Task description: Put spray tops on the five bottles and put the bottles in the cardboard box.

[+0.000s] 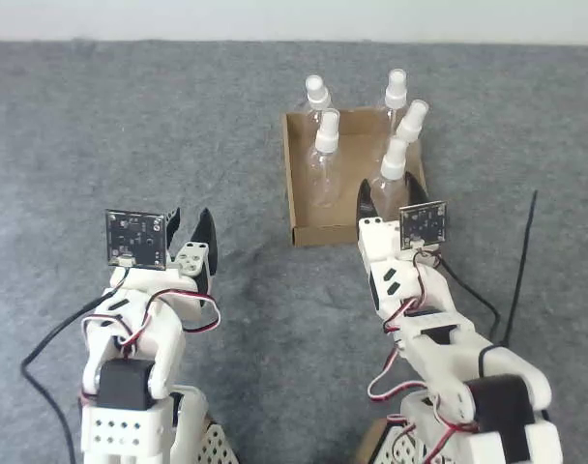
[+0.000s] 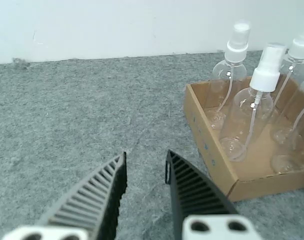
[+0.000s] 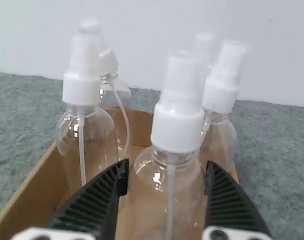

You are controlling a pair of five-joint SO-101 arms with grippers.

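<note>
All five bottles (image 1: 323,164) had spray tops and stood in the cardboard box (image 1: 290,184) at upper middle, the right gripper (image 3: 164,172) spread around the front bottle (image 3: 178,120), the left gripper (image 1: 190,217) spread at lower left, so I think little was left.

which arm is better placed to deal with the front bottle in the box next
Right. The right gripper straddles the front bottle in the box, while the left gripper hangs over carpet beside the box, away from every bottle.
</note>
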